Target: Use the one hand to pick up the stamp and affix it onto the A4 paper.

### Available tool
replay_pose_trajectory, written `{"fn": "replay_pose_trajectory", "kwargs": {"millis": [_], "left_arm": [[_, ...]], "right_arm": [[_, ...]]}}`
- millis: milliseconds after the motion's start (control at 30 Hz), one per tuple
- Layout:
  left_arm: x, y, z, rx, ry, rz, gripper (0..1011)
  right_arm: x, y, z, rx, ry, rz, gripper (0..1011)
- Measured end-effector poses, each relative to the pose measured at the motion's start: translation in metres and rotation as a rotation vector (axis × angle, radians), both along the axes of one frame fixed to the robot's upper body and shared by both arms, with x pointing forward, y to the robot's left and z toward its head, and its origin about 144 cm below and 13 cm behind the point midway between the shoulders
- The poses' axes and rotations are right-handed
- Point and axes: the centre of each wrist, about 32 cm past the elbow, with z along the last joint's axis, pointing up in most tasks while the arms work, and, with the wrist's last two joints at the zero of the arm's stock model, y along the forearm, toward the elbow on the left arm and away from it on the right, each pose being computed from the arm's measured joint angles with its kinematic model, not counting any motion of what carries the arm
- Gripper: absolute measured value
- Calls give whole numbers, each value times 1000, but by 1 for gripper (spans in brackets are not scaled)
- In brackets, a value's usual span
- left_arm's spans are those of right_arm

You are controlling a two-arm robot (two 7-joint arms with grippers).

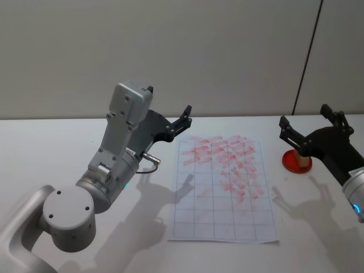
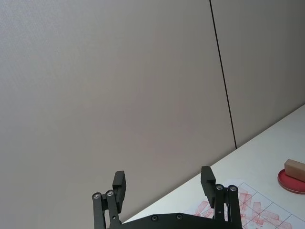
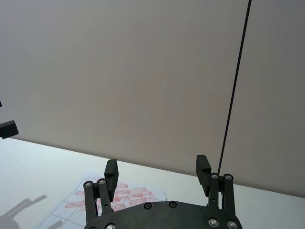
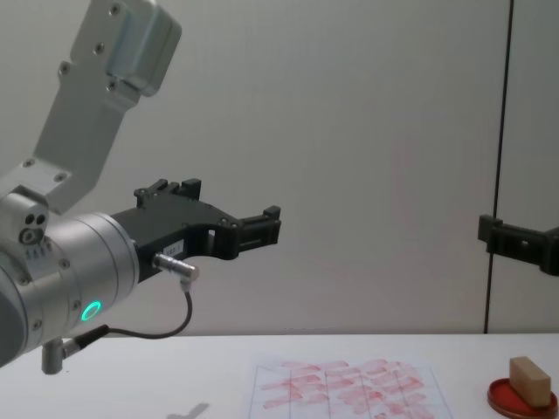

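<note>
Black and idle, the left gripper [image 1: 169, 101] hung over the table's [image 1: 57, 153] left side, jaws wide, clear of the work. White paper [image 1: 222, 199] lay flat in the middle, its far rows crowded with red marks, its near rows bare. The right gripper [image 1: 304, 116] hovered spread wide and empty above the stamp [image 1: 304, 165], which sat on the red dish [image 1: 289, 161] beside the sheet, probably to take up ink.

Space over A4 paper [image 1: 224, 193] free; left claw [image 1: 168, 99] raised beside far-left corner; right claw [image 1: 303, 115] above stamp [image 4: 530, 381].
</note>
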Motion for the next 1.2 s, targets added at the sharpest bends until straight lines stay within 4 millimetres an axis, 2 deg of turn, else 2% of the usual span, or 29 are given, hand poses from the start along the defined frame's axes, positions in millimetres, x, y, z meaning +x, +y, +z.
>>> {"fn": "replay_pose_trajectory", "kwargs": {"millis": [767, 1200], "left_arm": [[0, 0, 0, 0, 0, 0, 1001], [0, 0, 0, 0, 0, 0, 1001]], "right_arm": [[0, 1, 0, -2, 8, -12, 1001], [6, 1, 0, -38, 106, -107, 1001]]}}
